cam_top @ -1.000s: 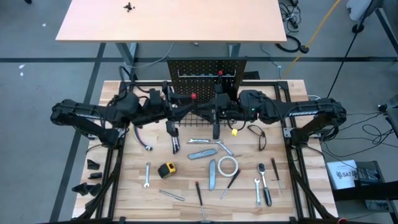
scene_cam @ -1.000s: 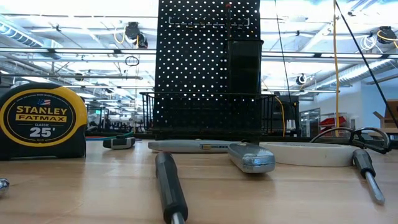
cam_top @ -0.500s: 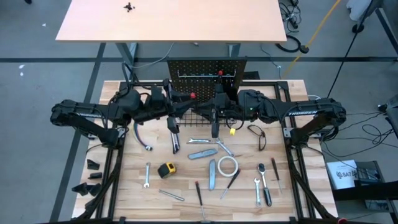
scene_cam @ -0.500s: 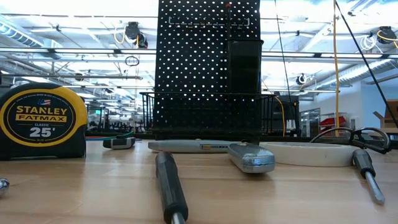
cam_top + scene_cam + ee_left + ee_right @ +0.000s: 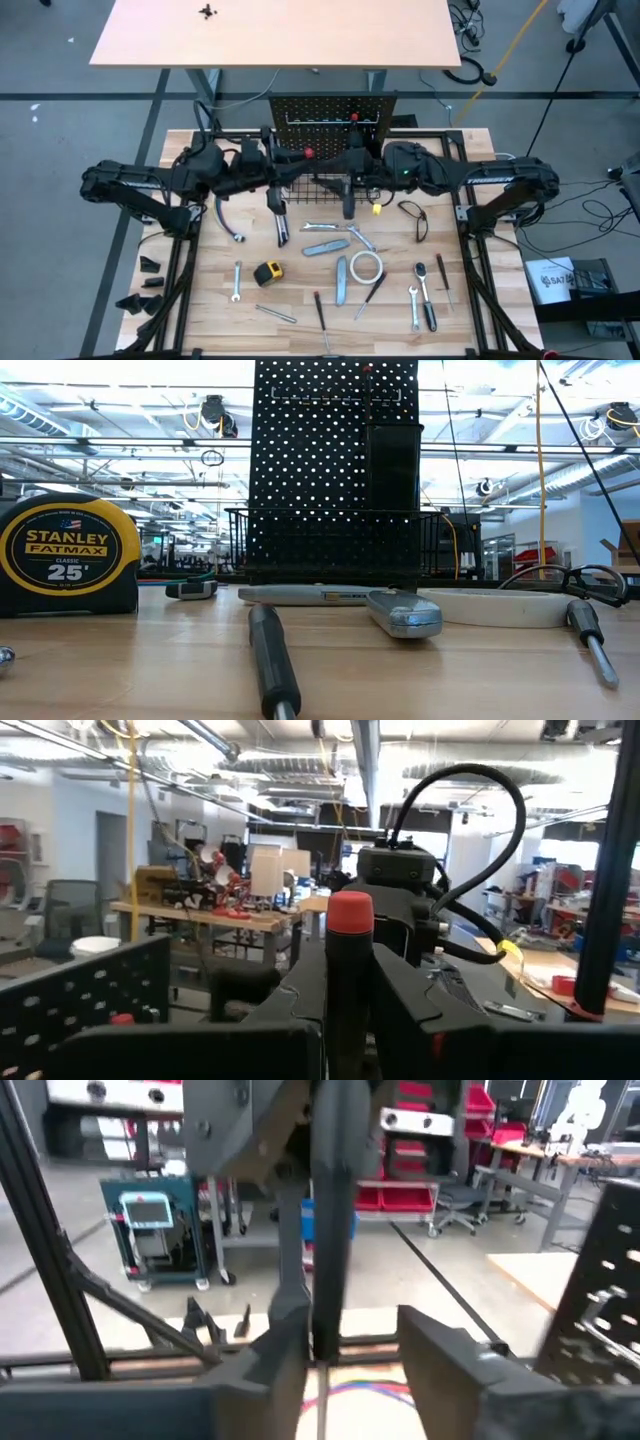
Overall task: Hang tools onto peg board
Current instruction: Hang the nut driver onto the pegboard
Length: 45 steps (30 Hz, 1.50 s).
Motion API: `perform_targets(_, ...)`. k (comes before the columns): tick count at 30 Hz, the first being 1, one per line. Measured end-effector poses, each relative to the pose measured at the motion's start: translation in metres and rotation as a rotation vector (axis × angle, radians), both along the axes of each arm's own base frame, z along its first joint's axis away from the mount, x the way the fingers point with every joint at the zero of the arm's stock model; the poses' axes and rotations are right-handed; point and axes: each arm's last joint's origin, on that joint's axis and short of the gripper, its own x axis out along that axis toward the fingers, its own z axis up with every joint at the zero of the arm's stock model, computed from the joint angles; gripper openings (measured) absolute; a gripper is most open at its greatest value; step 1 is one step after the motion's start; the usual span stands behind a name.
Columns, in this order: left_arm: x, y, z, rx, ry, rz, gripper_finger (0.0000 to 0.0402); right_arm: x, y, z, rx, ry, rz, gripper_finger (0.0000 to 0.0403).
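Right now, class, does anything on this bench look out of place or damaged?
Nothing looks damaged or spilled. One oddity: a red-capped tool stands clamped in the left pincer, in mid-air near the peg board, with the right pincer open around a dark shaft. Other tools lie loose on the table.

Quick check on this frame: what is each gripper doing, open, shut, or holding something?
Left gripper: shut on the red-capped screwdriver.
Right gripper: open, fingers apart beside the same tool's dark shaft.
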Motion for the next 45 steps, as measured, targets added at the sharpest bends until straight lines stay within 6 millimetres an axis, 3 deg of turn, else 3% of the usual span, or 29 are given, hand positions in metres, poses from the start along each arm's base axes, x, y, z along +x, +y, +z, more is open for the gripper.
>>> perform_targets(5, -0.015, 0.004, 0.007, -0.025, -0.004, 0.083, 0.0040, -0.044, -0.006, 0.015, 0.000, 0.104, -0.023, 0.0207)
perform_targets(10, -0.021, 0.006, 0.013, -0.073, -0.012, 0.156, 0.0040, -0.099, -0.009, 0.025, 0.043, 0.217, -0.134, 0.0219)
perform_targets(15, 0.004, 0.008, 0.017, -0.092, 0.030, 0.261, 0.0040, -0.143, -0.014, 0.028, 0.075, 0.285, -0.310, 0.0221)
perform_targets(19, 0.035, 0.015, 0.015, -0.093, 0.067, 0.327, 0.0040, -0.164, -0.016, 0.027, 0.085, 0.289, -0.404, 0.0221)
perform_targets(23, 0.060, 0.026, 0.009, -0.067, 0.126, 0.386, 0.0040, -0.172, -0.017, 0.019, 0.091, 0.291, -0.422, 0.0221)
perform_targets(33, 0.097, 0.032, -0.005, -0.084, 0.119, 0.583, 0.0040, -0.172, -0.018, 0.000, 0.083, 0.329, -0.475, 0.0222)
perform_targets(45, 0.113, 0.034, -0.017, -0.080, 0.099, 0.693, 0.0040, -0.173, -0.018, 0.000, 0.037, 0.342, -0.470, 0.0222)
